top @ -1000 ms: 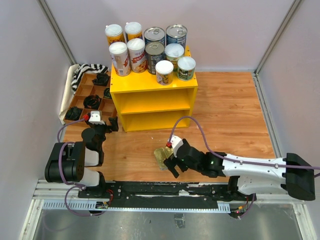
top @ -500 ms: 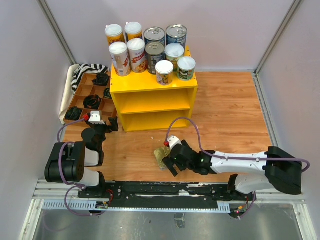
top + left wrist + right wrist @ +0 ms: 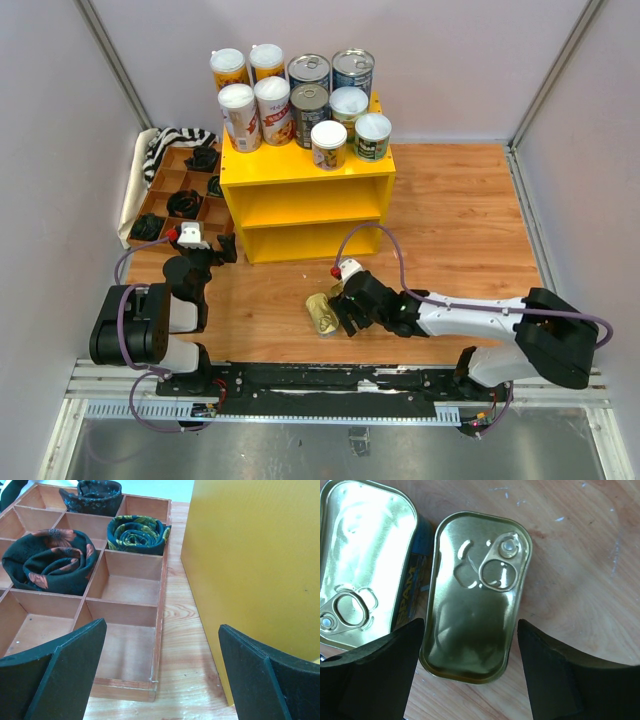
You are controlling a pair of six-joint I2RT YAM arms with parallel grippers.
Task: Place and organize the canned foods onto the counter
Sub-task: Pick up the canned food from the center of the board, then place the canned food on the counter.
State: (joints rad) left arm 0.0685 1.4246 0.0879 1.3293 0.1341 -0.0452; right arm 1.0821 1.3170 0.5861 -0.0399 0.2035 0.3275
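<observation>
Two flat gold-topped tins lie side by side on the wooden floor in front of the yellow counter [image 3: 305, 215]. In the right wrist view, one tin [image 3: 476, 595] lies between my right gripper's [image 3: 470, 630] fingers, which stand open on either side of its near end. The other tin [image 3: 362, 565], with a blue label, lies just left of it. From above, the right gripper [image 3: 338, 312] hovers low over the right-hand tin. Several tall and short cans [image 3: 310, 100] stand on the counter's top. My left gripper [image 3: 162, 680] is open and holds nothing, low beside the counter's side wall [image 3: 250, 570].
A brown divided wooden tray [image 3: 165, 180] with rolled dark cloths [image 3: 50, 562] sits left of the counter, a striped cloth [image 3: 175, 140] behind it. Both counter shelves are open at the front. Grey walls close in the left, back and right.
My right gripper has slid a little toward the counter and down over the right-hand tin, and its fingers have narrowed around it. The left arm has not moved.
</observation>
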